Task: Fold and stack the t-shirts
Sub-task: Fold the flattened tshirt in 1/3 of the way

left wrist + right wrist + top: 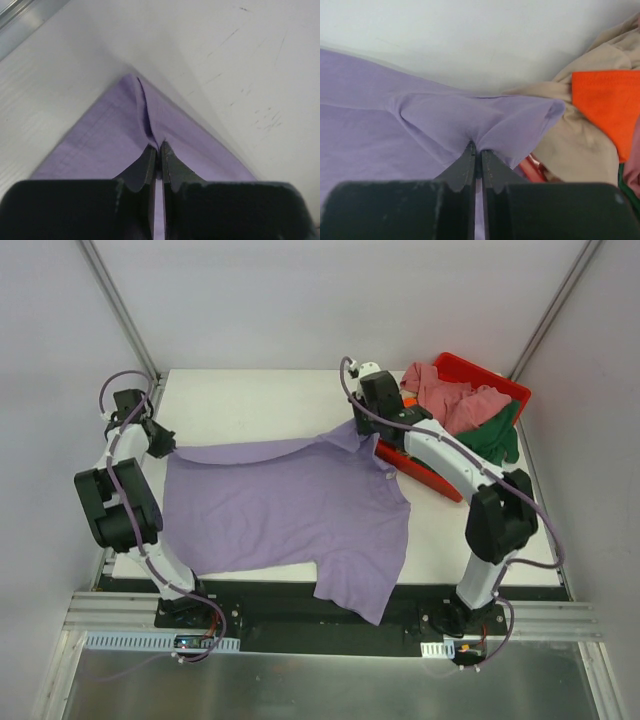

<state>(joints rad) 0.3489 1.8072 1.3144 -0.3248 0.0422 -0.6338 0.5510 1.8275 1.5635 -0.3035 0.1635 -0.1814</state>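
The lavender purple t-shirt point(290, 510) lies spread across the white table, one sleeve hanging over the near edge. My left gripper point(163, 443) is shut on its far left corner point(145, 112). My right gripper point(372, 422) is shut on a fold at its far right shoulder point(485, 117). The dusty pink t-shirt point(450, 395) and the dark green t-shirt point(495, 438) lie heaped in the bin. The orange t-shirt point(607, 102) and the beige t-shirt point(575, 145) show in the right wrist view beside the pinched fold.
A red plastic bin point(480, 375) stands at the back right of the table point(250, 405), right behind my right gripper. Grey walls and slanted frame posts close in the sides and back.
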